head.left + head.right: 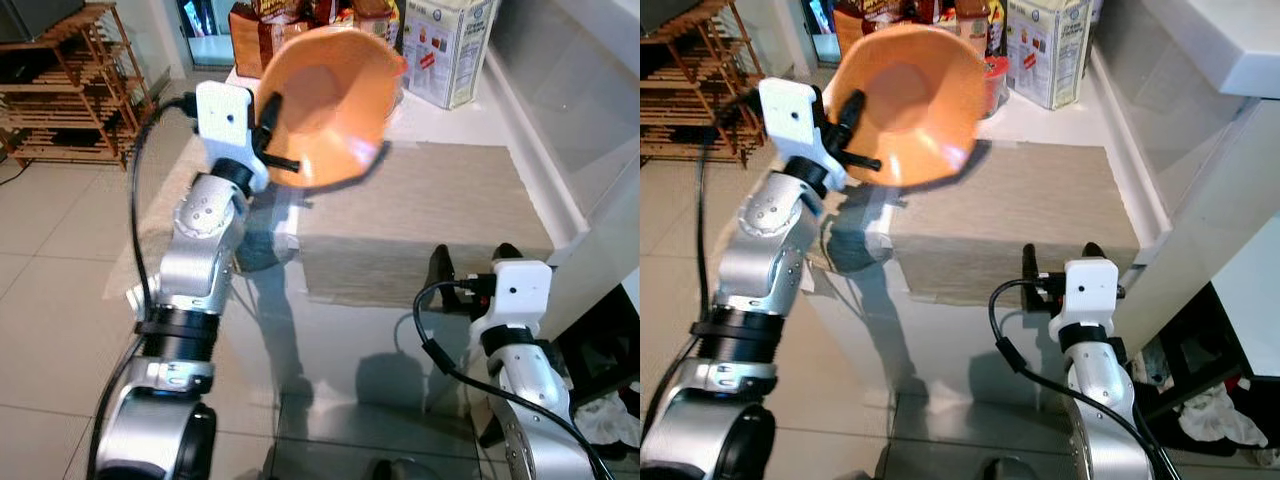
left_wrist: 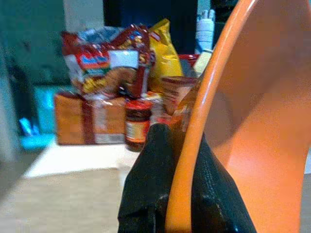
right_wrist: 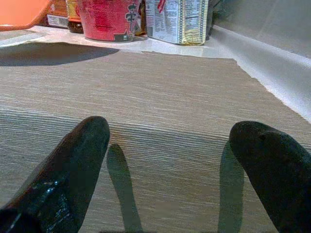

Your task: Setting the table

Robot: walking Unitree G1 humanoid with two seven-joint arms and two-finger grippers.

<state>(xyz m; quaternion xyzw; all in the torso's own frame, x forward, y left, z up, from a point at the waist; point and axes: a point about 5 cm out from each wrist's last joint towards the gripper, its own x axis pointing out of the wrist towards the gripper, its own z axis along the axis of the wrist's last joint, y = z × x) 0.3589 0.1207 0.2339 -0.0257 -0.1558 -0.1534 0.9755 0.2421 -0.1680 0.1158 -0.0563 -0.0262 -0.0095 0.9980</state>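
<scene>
One orange bowl (image 1: 335,105) sits clamped by its rim in my left hand (image 1: 272,135), raised at upper centre of the frame above the beige placemat (image 1: 430,225). My right hand (image 3: 167,170) hovers spread, grasping nothing, over the mat's near edge on the surface (image 1: 440,115).

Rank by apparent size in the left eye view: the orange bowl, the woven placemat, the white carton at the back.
1. Placemat, the widest area.
2. Orange bowl, held up by the left gripper; being raised nearer the camera enlarges it, so its true size is unsure.
3. White carton, partly cut off at the picture's top.
</scene>
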